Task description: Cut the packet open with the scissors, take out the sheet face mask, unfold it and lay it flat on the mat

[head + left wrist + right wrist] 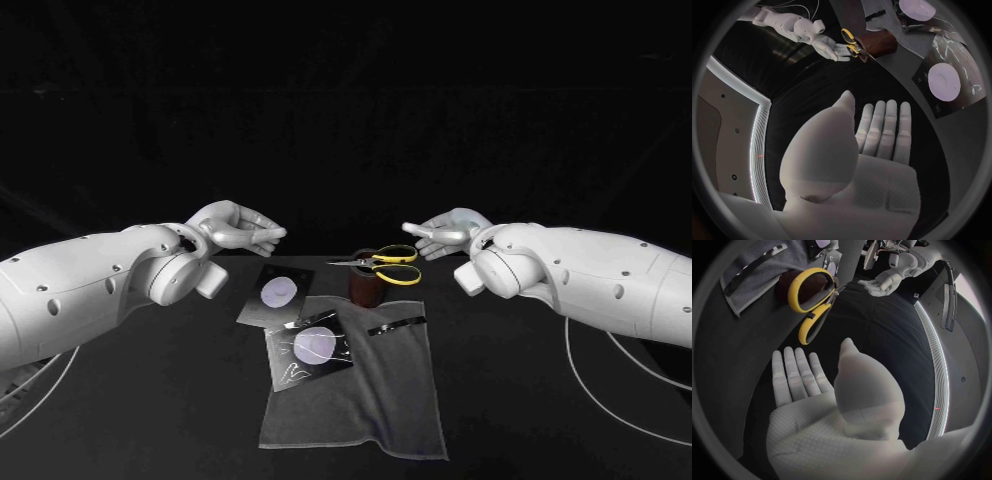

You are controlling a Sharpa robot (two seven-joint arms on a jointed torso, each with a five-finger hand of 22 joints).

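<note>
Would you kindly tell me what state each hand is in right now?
Left hand: open, fingers extended, holding nothing.
Right hand: open, fingers extended, holding nothing.

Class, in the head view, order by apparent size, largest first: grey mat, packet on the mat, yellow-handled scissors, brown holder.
1. grey mat
2. packet on the mat
3. yellow-handled scissors
4. brown holder, its top hidden under the scissors, so less sure

- Head view: high and set back, facing down over the black table (505, 400).
- Left wrist view: close behind the left hand (873, 135), facing across the table toward the right hand (831, 47).
- Right wrist view: close behind the right hand, facing the opposite way, and nearer the yellow-handled steel scissors (811, 295).
- Shared by all three views: the scissors and both hands.
</note>
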